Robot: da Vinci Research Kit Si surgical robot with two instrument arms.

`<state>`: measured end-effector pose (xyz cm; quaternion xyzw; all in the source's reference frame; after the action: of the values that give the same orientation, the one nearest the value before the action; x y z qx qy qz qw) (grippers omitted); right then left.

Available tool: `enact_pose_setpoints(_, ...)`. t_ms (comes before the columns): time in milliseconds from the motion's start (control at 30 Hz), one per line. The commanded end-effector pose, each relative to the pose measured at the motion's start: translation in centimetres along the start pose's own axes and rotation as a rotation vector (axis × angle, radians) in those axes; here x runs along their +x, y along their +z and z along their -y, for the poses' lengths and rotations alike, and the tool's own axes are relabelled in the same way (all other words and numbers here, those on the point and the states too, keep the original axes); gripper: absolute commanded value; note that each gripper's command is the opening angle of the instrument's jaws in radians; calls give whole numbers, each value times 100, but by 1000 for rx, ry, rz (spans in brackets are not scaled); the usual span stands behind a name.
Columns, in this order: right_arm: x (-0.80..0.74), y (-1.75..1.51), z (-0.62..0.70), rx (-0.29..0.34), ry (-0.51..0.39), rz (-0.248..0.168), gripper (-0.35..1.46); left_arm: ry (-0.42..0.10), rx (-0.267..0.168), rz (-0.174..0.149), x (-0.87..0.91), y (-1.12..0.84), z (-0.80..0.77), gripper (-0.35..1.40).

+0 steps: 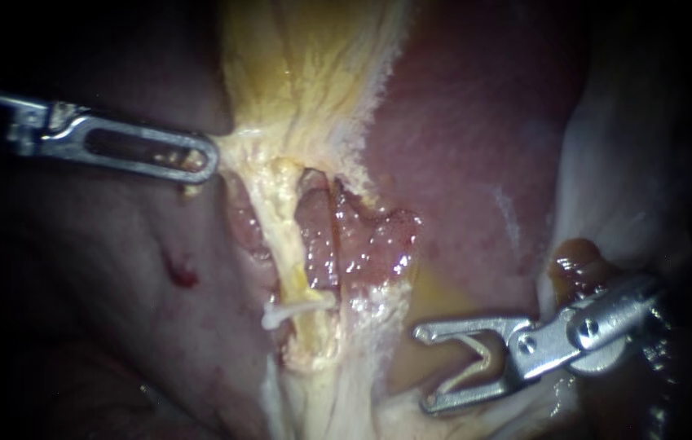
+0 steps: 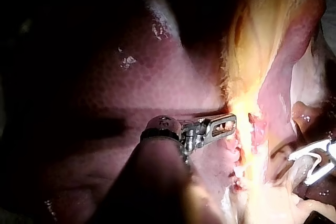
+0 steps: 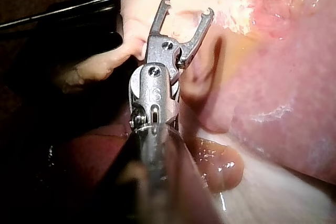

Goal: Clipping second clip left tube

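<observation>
The left tube is a pale yellow strand running down from the stretched yellow tissue. One white clip sits across its lower part. Beside it on the right lies a reddish tube. My left instrument comes in from the left, its jaws shut on the edge of the yellow tissue and pulling it leftward; the left wrist view shows it too. My right instrument stands low and right of the tubes, apart from them. Its jaws are spread wide, holding a pale V-shaped clip between them.
The liver fills the area right of the tubes. A brown glistening lump and pale whitish tissue lie behind my right instrument's shaft. A small red spot marks the dark tissue on the left.
</observation>
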<state>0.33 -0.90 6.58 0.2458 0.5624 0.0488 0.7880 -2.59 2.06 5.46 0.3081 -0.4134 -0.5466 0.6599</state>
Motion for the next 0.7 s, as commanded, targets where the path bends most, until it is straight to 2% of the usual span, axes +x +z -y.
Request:
enact_pose_setpoints(33,0,0,0,0,0,0,50,-2,3,4,0,-2,4,-35)
enact_pose_setpoints(167,0,0,0,0,0,0,50,-9,7,23,1,-4,15,-35)
enact_pose_setpoints(267,0,0,0,0,0,0,50,-11,14,25,1,0,18,-35)
enact_pose_setpoints(700,5,9,-4,-6,3,-6,50,-11,20,25,2,6,18,-35)
